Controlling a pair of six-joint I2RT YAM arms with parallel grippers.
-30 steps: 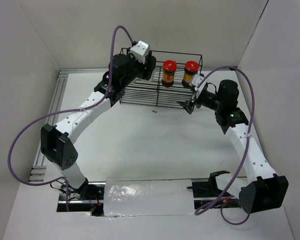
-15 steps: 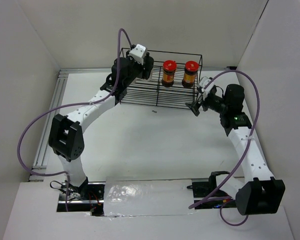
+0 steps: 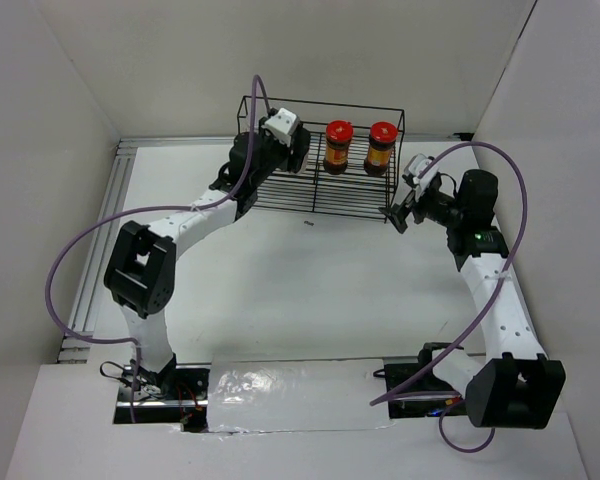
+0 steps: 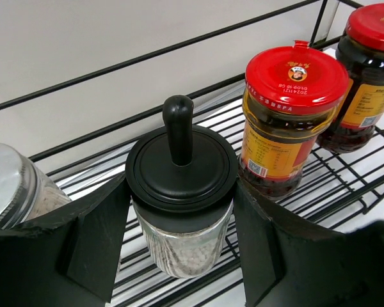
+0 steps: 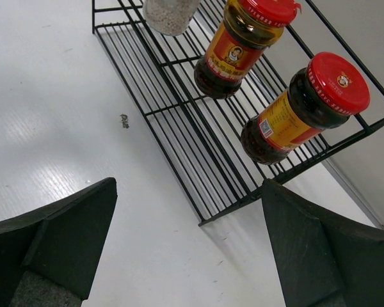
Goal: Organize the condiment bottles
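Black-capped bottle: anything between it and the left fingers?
Nothing visible. The left fingers sit against both sides of the black-capped bottle at the wire rack; the nearest red-capped bottle stands outside them.

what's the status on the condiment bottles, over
Left hand shut on black-capped clear glass jar at black wire rack. Right hand open, empty. Two red-capped amber jars racked. Nothing blocking.

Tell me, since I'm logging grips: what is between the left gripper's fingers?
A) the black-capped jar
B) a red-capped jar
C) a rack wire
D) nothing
A: the left wrist view shows the black-capped jar between the fingers of the left gripper, with the red-capped jars standing apart beside it.
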